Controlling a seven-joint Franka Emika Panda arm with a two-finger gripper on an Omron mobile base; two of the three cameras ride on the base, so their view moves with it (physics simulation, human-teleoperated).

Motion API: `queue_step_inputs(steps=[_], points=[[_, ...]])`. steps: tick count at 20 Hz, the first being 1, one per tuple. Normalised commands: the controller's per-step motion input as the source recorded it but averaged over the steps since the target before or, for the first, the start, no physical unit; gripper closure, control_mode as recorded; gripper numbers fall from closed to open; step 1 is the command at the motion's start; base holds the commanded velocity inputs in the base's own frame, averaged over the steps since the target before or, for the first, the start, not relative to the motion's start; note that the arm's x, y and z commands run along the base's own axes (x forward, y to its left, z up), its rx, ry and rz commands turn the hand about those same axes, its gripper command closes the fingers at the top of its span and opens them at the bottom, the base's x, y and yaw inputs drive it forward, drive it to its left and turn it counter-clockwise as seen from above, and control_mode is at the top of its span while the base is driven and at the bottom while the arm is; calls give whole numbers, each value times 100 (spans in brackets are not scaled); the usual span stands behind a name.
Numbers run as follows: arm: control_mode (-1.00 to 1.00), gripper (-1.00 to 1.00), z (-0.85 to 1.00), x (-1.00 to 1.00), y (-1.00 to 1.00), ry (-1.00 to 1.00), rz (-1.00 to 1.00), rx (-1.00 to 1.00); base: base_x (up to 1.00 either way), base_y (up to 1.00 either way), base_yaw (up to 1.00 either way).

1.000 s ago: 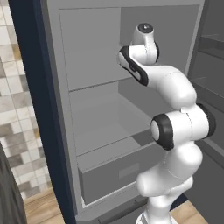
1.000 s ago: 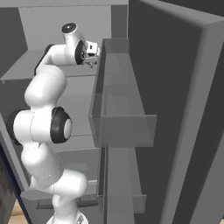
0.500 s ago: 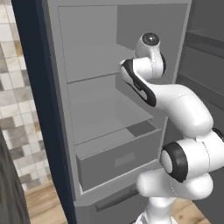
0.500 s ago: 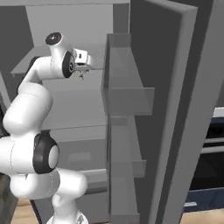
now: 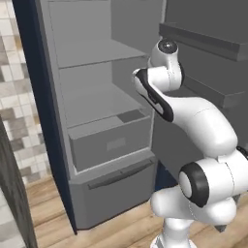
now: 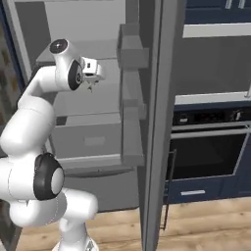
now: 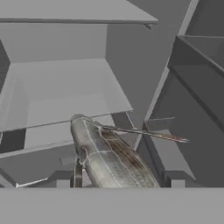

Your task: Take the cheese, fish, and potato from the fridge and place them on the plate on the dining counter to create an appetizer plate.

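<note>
The fish (image 7: pixel 109 157), slim and silver-grey with brown streaks, lies lengthwise between my fingers and points away from the camera in the hand view. My gripper (image 7: pixel 120 183) is shut on it. From the right base view, the gripper (image 6: pixel 91 82) hangs in front of the open fridge (image 6: pixel 93 122), level with its middle shelf, with a small dark bit of the fish under it. The fridge (image 5: pixel 92 97) stands open with bare grey shelves and a drawer (image 5: pixel 110 141). The cheese, potato, plate and dining counter are out of view.
The fridge door (image 6: pixel 157 122) stands edge-on just right of my hand, its racks (image 6: pixel 132 98) jutting toward the arm. A black oven (image 6: pixel 208 152) in navy cabinets is beyond it. A tiled wall (image 5: pixel 14 97) lies left of the fridge, above a wooden floor (image 5: pixel 121 227).
Both base views have swung, so the base has moved. My hand has drawn back from the door rack and out of the shelves, with the fish still in it.
</note>
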Motion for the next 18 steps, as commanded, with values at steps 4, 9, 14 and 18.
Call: queue_step_inputs(steps=[4, 9, 14, 18], points=[[100, 100, 0, 0, 0, 0, 0, 0, -100, 0, 0], [100, 100, 0, 0, 0, 0, 0, 0, -100, -1, -2], [100, 100, 0, 0, 0, 0, 0, 0, -100, -18, -31], [100, 100, 0, 0, 0, 0, 0, 0, -100, 0, -51]])
